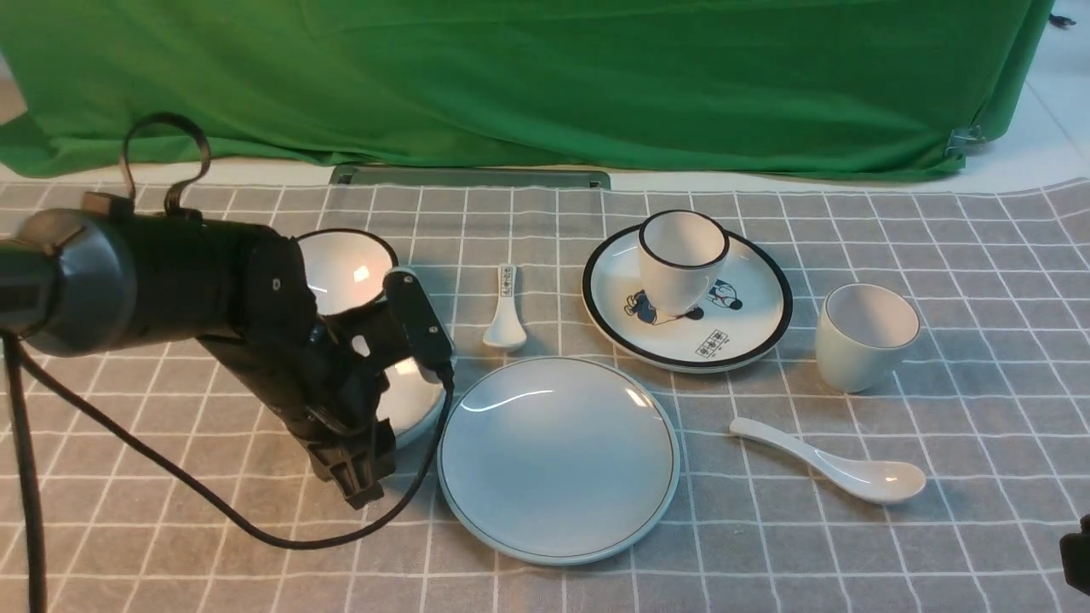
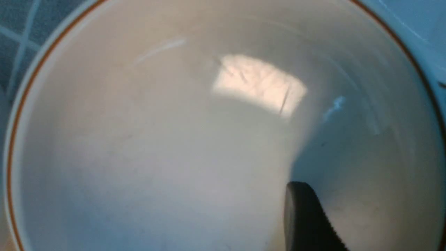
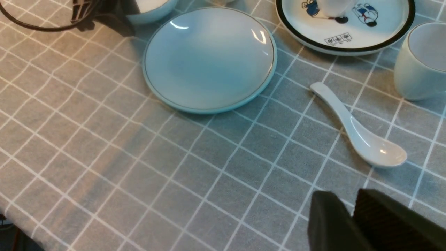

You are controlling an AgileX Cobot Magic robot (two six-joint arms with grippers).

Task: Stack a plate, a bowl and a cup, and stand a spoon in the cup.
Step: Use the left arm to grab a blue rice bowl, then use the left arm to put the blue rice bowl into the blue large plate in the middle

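Plate, large, plain white and round with a thin dark rim line (image 1: 558, 460), lies lower centre of the front view. Just left of it sits the wide shallow white bowl (image 1: 413, 387). My left gripper (image 1: 353, 481) points down at its near rim, one black finger (image 2: 306, 219) inside; whether it is pinching I cannot tell. I'd want a firm rim bite, then a level lift onto the plate. Plain white handleless cup (image 1: 864, 336) and long white ceramic spoon (image 1: 830, 464) sit at right. Right gripper (image 3: 348, 204) rests slightly open, empty.
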